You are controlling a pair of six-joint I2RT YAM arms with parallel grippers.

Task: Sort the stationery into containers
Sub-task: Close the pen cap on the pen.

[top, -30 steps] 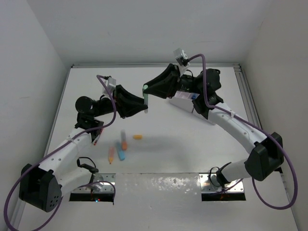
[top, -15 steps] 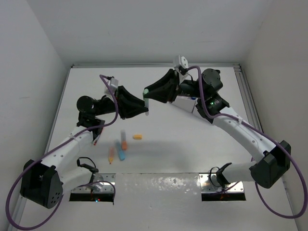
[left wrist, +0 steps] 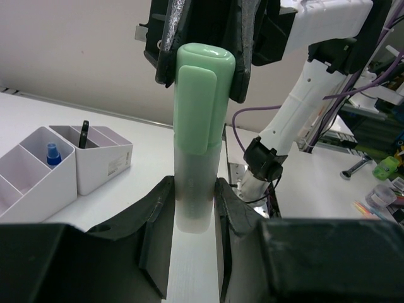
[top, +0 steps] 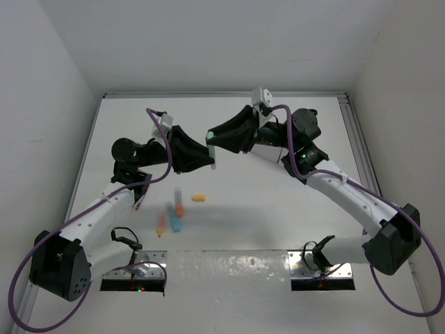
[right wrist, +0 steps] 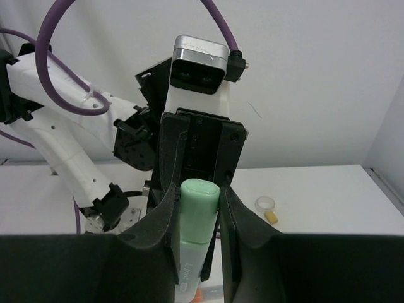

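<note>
A green-capped marker hangs upright in mid-air over the middle of the table, held at both ends. My left gripper is shut on its pale translucent body. My right gripper is shut on its green cap. The white organizer with lilac insides stands behind the right arm. In the left wrist view the organizer holds a blue-capped bottle and a black scissors handle.
Below the marker lie an orange eraser, an orange marker, a blue marker, another orange marker and a thin pink pen. A clear ring and a yellow eraser lie on the table.
My left gripper has barely moved and still grips the marker's body. The right gripper has kept its hold on the cap and shifted slightly.
</note>
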